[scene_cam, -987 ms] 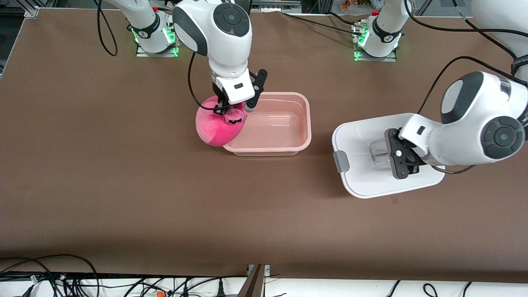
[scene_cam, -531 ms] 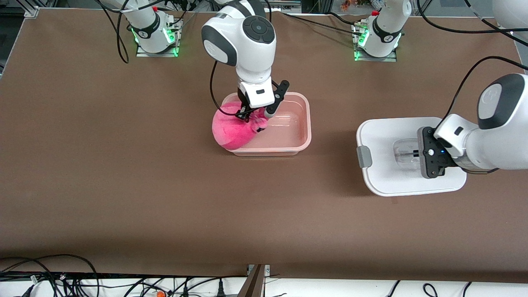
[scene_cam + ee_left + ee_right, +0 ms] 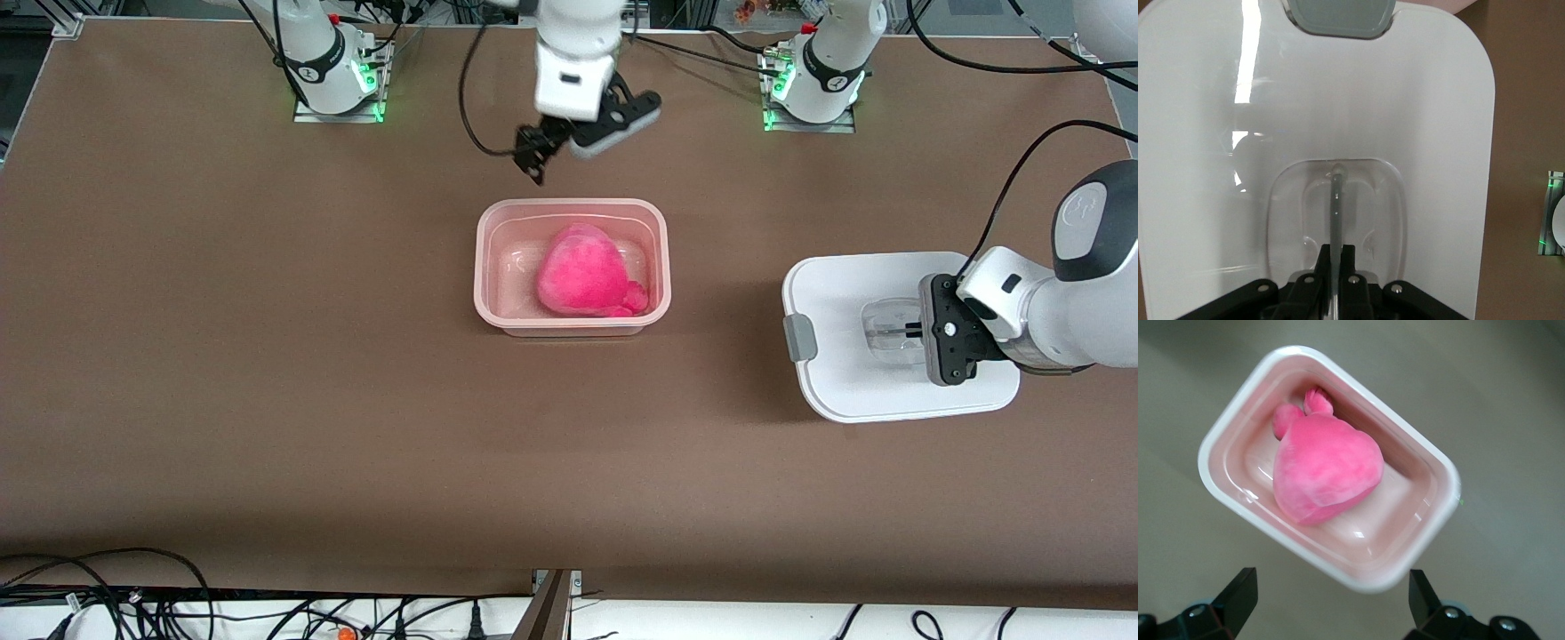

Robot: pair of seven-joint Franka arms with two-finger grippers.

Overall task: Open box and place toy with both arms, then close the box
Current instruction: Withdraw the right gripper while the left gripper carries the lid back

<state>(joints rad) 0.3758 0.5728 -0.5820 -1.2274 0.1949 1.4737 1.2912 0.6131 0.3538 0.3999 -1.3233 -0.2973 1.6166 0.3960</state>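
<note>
The pink translucent box (image 3: 484,267) stands uncovered mid-table. The hot-pink toy (image 3: 587,280) lies inside it, its face hidden; both also show in the right wrist view, box (image 3: 1225,433) and toy (image 3: 1328,470). My right gripper (image 3: 538,156) is open and empty, up in the air over the table between the box and the arm bases; in the right wrist view (image 3: 1330,593) its fingers stand wide apart. My left gripper (image 3: 907,331) is shut on the centre handle (image 3: 1337,207) of the white lid (image 3: 853,293), toward the left arm's end of the table. One grey clip (image 3: 800,338) shows.
Both arm bases, lit green, stand at the table's edge farthest from the front camera: the right arm's (image 3: 333,80) and the left arm's (image 3: 813,89). Cables (image 3: 133,604) lie along the near edge. Brown table (image 3: 267,356) stretches around the box.
My right gripper let the toy go into the box, opened, and rose away toward the bases. My left gripper carried the lid a little farther toward the left arm's end.
</note>
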